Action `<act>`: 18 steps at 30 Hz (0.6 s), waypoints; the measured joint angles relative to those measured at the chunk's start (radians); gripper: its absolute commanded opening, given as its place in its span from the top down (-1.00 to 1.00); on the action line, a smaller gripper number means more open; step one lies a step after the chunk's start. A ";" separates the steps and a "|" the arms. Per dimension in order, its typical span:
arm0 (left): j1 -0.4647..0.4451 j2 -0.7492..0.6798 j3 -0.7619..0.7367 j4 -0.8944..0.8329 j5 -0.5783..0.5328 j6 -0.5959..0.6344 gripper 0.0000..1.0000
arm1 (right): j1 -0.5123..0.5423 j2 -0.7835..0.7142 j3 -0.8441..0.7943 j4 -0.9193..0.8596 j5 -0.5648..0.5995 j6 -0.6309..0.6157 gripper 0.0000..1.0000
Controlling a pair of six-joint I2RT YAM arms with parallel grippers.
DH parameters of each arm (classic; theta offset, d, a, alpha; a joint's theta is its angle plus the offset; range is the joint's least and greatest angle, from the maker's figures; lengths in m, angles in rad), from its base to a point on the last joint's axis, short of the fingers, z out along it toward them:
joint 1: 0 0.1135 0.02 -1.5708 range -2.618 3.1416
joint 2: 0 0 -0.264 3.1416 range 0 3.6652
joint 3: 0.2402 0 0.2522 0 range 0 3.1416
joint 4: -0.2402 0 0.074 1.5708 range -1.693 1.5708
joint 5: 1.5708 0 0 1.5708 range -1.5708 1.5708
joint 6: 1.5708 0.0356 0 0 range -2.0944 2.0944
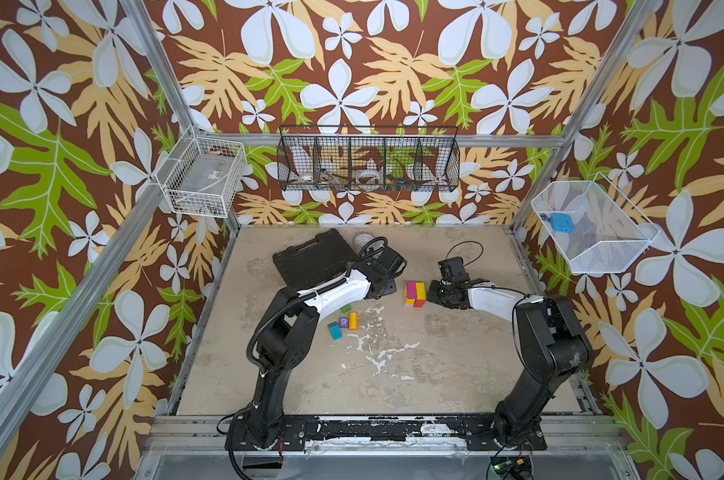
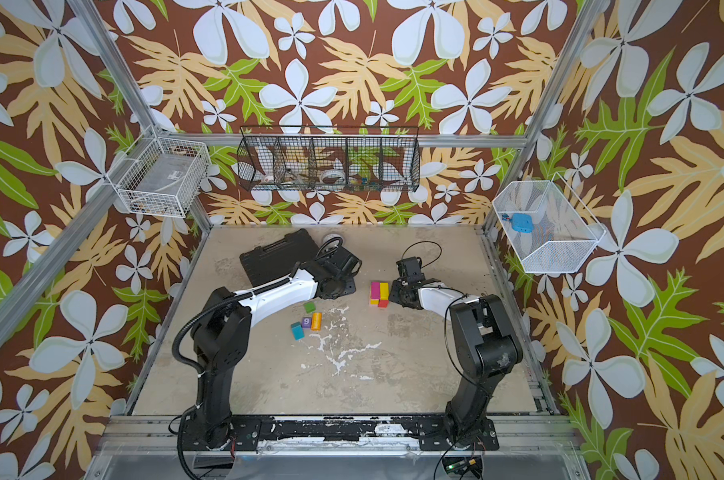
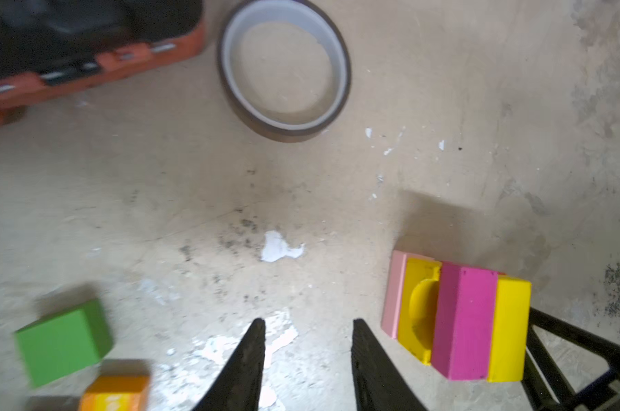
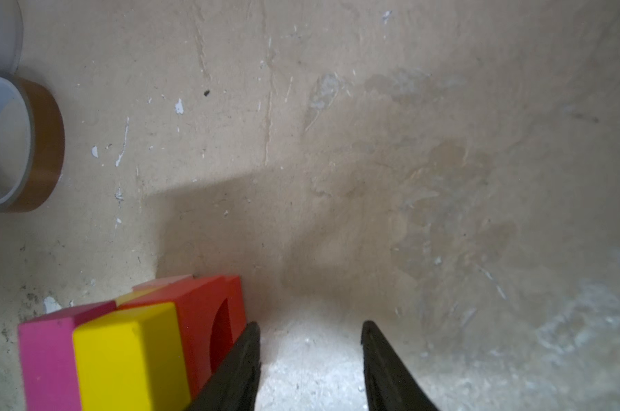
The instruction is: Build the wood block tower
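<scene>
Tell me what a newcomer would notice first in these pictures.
The bright stack of pink, yellow, magenta and red wood blocks stands mid-table, with the right pincer open close beside it. Loose teal, purple, orange and green wood blocks lie near the left arm, and loud flowered wallpaper covers the walls.

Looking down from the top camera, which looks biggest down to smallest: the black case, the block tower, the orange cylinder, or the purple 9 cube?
1. black case
2. tower
3. orange cylinder
4. purple 9 cube
The last two look nearly alike; the cylinder only seems a little longer.
</scene>
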 measured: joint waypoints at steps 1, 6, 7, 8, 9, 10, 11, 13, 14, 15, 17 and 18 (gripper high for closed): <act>-0.004 0.020 0.020 -0.009 0.006 0.000 0.16 | 0.000 0.002 0.003 -0.001 0.000 0.000 0.05; -0.005 0.087 0.078 -0.037 0.029 0.000 0.16 | 0.000 0.013 0.011 -0.001 -0.008 -0.007 0.05; -0.005 0.095 0.084 -0.039 0.033 0.000 0.16 | 0.000 0.015 0.011 -0.001 -0.010 -0.008 0.05; -0.005 0.100 0.088 -0.040 0.040 0.000 0.16 | 0.000 0.018 0.013 -0.002 -0.013 -0.009 0.06; -0.005 0.105 0.092 -0.039 0.048 0.000 0.16 | 0.000 0.020 0.016 -0.002 -0.017 -0.011 0.06; -0.005 0.111 0.096 -0.039 0.058 0.001 0.16 | 0.000 0.021 0.016 -0.002 -0.029 -0.011 0.06; -0.005 0.116 0.097 -0.035 0.068 0.005 0.16 | 0.000 0.022 0.017 -0.002 -0.034 -0.012 0.06; -0.006 0.127 0.098 -0.029 0.087 0.008 0.16 | 0.000 0.026 0.021 -0.002 -0.035 -0.016 0.06; -0.006 0.135 0.101 -0.029 0.097 0.008 0.16 | 0.000 0.028 0.023 -0.001 -0.038 -0.017 0.07; -0.006 0.143 0.105 -0.028 0.105 0.011 0.16 | 0.000 0.029 0.024 -0.001 -0.041 -0.023 0.07; -0.007 0.159 0.116 -0.027 0.116 0.011 0.16 | 0.000 0.033 0.024 -0.002 -0.055 -0.023 0.07; -0.007 0.166 0.122 -0.027 0.124 0.011 0.17 | 0.000 0.035 0.026 -0.002 -0.058 -0.023 0.08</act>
